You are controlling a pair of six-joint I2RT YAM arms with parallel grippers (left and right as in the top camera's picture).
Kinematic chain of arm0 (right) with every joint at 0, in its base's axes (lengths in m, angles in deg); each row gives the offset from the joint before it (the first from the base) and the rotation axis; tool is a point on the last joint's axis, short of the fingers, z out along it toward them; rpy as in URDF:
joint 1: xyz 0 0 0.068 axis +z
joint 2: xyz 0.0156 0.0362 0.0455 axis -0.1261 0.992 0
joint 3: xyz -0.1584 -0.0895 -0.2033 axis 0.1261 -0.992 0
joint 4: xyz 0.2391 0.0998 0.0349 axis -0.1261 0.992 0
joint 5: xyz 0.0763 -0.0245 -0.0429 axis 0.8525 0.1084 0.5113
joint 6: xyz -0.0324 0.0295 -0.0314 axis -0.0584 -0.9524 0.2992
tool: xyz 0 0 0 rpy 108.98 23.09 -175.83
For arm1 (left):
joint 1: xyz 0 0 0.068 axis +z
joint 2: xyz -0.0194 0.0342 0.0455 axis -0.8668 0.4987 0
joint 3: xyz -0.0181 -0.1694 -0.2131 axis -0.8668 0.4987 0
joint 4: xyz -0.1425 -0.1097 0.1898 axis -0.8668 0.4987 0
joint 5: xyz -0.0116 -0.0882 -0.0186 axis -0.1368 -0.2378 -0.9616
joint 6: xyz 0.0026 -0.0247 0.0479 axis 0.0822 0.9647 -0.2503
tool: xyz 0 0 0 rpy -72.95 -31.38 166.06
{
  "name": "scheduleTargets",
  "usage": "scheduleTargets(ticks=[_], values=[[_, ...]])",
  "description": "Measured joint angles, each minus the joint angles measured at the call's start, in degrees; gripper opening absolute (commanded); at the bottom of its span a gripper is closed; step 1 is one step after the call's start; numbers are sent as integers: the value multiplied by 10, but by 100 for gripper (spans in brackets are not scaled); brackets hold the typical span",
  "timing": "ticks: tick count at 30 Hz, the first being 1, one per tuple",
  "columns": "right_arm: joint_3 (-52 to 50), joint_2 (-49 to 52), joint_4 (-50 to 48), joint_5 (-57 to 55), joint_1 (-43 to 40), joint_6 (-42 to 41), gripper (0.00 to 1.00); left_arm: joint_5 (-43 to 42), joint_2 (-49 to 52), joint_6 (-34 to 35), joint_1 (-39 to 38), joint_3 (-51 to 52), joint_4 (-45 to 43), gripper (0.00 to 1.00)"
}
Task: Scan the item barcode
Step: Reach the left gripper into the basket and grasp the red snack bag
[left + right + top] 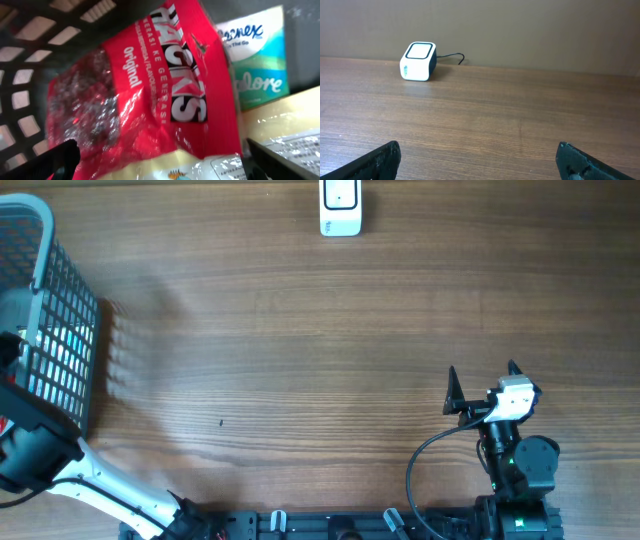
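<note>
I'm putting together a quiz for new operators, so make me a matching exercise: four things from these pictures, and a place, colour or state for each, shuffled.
Things:
1. scanner
2. snack bag
3. tissue pack
4. right gripper

Descriptions:
A. blue and white
B. open, holding nothing
C. at the far edge of the table
D. red

Pairs: 1-C, 2-D, 3-A, 4-B

Glossy crinkled bag (150, 100), matt wooden table (300, 350), smooth plastic scanner (340, 210)
</note>
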Motion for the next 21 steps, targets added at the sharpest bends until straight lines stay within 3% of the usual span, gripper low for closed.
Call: scheduleTargets(ticks=[5,14,18,21], values=[[0,0,0,0,0,0,100,4,0,-7,0,27,-43,84],[0,0,0,0,0,0,100,66,0,-10,0,34,-82,85],[0,0,0,0,0,0,100,92,0,-11,0,37,-78,67],[0,0,0,0,0,0,100,92,0,-12,-1,37,-68,62]])
